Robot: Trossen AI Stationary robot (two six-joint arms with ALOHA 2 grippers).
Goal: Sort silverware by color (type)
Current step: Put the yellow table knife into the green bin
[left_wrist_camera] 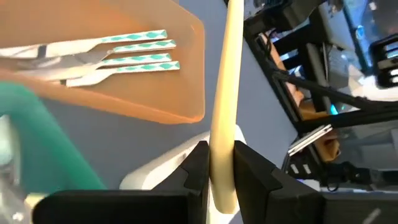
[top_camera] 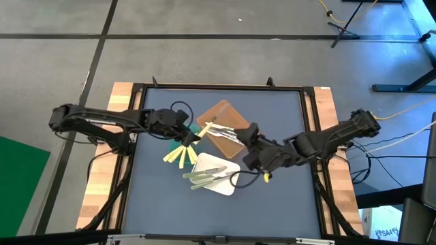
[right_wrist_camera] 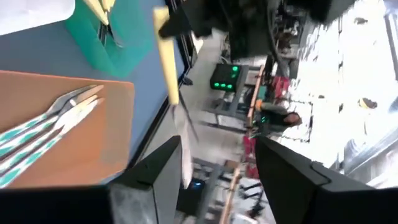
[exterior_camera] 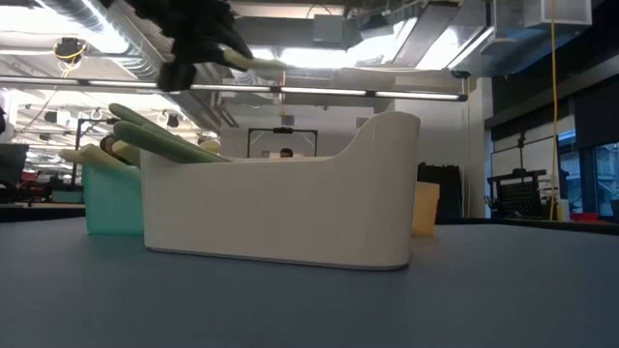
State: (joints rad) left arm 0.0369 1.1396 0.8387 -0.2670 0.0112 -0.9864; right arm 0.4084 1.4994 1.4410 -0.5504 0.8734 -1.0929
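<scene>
My left gripper (left_wrist_camera: 221, 177) w/ jaws clamped on a yellow utensil (left_wrist_camera: 225, 93), over the trays; right gripper (right_wrist_camera: 214, 165) jaws released, near brown tray (top_camera: 225, 119).

Silvery-blue patterned silverware (left_wrist_camera: 134, 50) lies side by side on the brown tray (top_camera: 221, 112). Pale green pieces (top_camera: 204, 178) rest in the white tray just beside it. Yellow pieces (top_camera: 178, 155) fan out nearby; one yellow-handled piece (left_wrist_camera: 225, 99) is held clamped, raised beside the brown tray.
</scene>
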